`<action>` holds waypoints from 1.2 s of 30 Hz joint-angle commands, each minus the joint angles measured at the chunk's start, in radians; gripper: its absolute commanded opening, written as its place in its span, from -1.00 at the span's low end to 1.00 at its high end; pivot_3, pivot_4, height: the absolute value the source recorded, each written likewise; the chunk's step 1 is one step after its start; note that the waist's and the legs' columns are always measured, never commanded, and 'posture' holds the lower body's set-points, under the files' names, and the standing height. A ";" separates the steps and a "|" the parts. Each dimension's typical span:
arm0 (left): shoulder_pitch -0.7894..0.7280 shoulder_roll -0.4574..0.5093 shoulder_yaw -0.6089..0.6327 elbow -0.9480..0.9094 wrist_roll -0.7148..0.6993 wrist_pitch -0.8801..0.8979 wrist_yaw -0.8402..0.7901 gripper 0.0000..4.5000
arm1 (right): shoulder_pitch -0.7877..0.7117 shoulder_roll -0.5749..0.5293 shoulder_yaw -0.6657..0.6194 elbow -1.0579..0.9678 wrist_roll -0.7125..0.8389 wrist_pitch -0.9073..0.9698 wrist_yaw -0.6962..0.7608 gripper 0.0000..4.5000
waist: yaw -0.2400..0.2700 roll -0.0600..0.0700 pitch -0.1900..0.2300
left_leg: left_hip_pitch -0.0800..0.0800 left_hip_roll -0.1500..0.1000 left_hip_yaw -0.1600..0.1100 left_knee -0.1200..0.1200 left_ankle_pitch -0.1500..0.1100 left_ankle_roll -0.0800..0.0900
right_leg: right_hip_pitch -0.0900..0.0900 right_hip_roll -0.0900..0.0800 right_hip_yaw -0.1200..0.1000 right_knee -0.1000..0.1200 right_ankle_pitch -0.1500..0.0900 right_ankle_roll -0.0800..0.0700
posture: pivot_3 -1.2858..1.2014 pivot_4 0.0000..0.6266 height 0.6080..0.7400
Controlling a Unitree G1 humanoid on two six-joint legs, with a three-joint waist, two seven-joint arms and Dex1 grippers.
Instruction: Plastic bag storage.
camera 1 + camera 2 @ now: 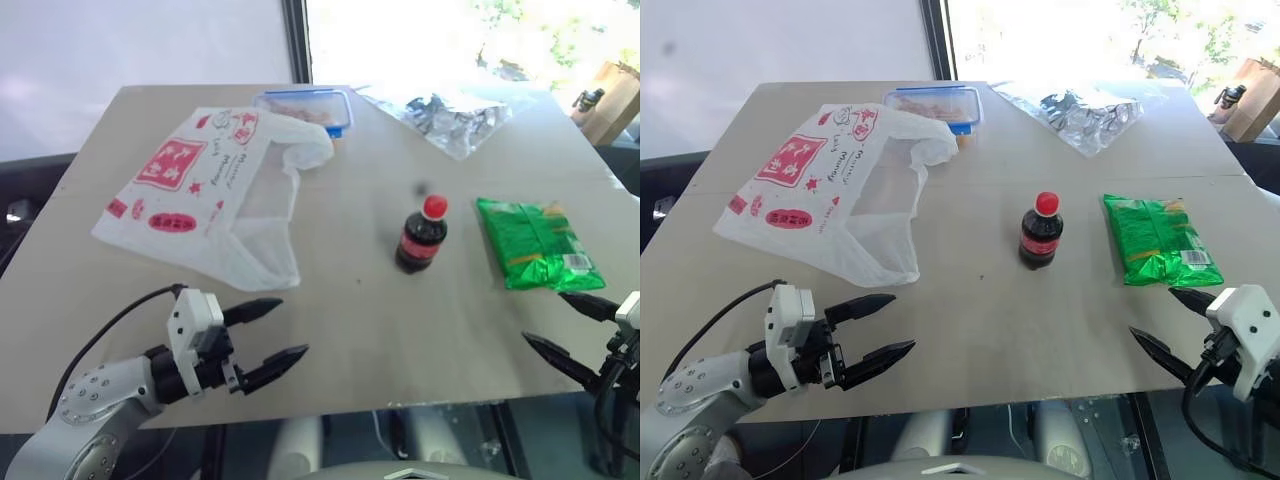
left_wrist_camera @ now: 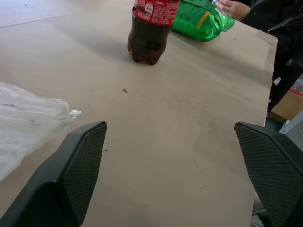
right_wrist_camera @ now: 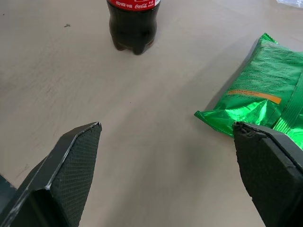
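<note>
Both sets of jaws stand wide and empty over the surface (image 1: 350, 330). The plastic bag (image 1: 205, 190) lies flat just beyond the left gripper (image 1: 290, 330), well apart from the right gripper (image 1: 1160, 322).

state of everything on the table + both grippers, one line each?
plastic bag: lying flat and loose on the table, not held
cola bottle: upright, red cap on
green snack packet: lying flat
blue-lidded container: lid on, bag handle draped against it
clear bag of dark pieces: lying flat
left gripper: open, empty
right gripper: open, empty
</note>
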 commanded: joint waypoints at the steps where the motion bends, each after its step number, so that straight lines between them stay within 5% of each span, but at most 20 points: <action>1: -0.026 -0.012 0.007 -0.015 -0.016 -0.020 0.015 1.00 | -0.021 -0.007 0.016 -0.038 0.013 -0.017 -0.012 0.99 | 0.000 0.000 0.000 | 0.000 0.000 0.000 0.000 0.000 0.000 | 0.000 0.000 0.000 0.000 0.000 0.000 | 0.03 -0.52 1.00; 7: -0.148 -0.045 0.023 -0.027 -0.114 0.029 0.116 1.00 | -0.091 0.019 0.057 -0.078 0.066 -0.077 -0.008 0.99 | 0.001 0.000 0.000 | 0.000 0.000 0.000 0.000 0.000 0.000 | 0.001 0.001 0.000 0.001 0.000 0.000 | 0.03 -0.52 1.00; 11: -0.293 -0.082 0.032 -0.029 -0.126 0.077 0.325 1.00 | -0.106 0.025 0.075 -0.117 0.120 -0.118 0.019 0.99 | 0.007 -0.001 0.000 | 0.000 -0.001 -0.001 0.000 0.000 0.000 | 0.002 0.001 -0.001 0.000 0.002 0.004 | 0.03 -0.52 1.00; 13: -0.382 -0.085 0.013 -0.021 -0.045 0.111 0.456 1.00 | -0.126 0.010 0.090 -0.129 0.140 -0.117 0.019 0.99 | 0.008 -0.001 0.000 | 0.000 -0.003 -0.001 0.001 0.000 0.000 | 0.003 0.002 -0.001 0.001 0.002 0.005 | 0.03 -0.52 1.00; 17: -0.564 0.018 -0.146 -0.056 0.412 0.246 0.809 1.00 | -0.187 -0.021 0.140 -0.139 0.146 -0.116 0.004 0.99 | 0.007 -0.001 0.000 | 0.001 -0.006 -0.001 0.003 0.000 0.000 | 0.004 0.003 -0.001 0.001 0.004 0.007 | 0.03 -0.52 1.00; 20: -0.615 0.073 -0.244 -0.062 0.575 0.293 0.869 1.00 | -0.194 -0.020 0.158 -0.130 0.136 -0.137 0.013 0.99 | 0.006 -0.002 0.000 | 0.001 -0.006 -0.001 0.003 0.000 0.000 | 0.004 0.003 0.000 0.001 0.004 0.007 | 0.03 -0.52 1.00; 34: -0.789 -0.035 -0.488 0.134 0.864 0.445 0.880 1.00 | -0.139 0.024 0.267 -0.063 0.022 -0.290 0.050 0.99 | 0.020 -0.002 0.000 | 0.000 -0.007 -0.002 0.001 0.000 0.000 | 0.004 0.002 -0.002 0.001 0.004 0.007 | 0.03 -0.52 1.00; 36: -0.785 -0.050 -0.483 0.152 0.879 0.435 0.873 0.77 | -0.137 0.029 0.278 -0.063 0.013 -0.299 0.043 1.00 | 0.022 -0.002 0.000 | 0.000 -0.007 -0.002 0.001 0.000 0.000 | 0.003 0.002 -0.002 0.001 0.004 0.007 | 0.03 -0.52 1.00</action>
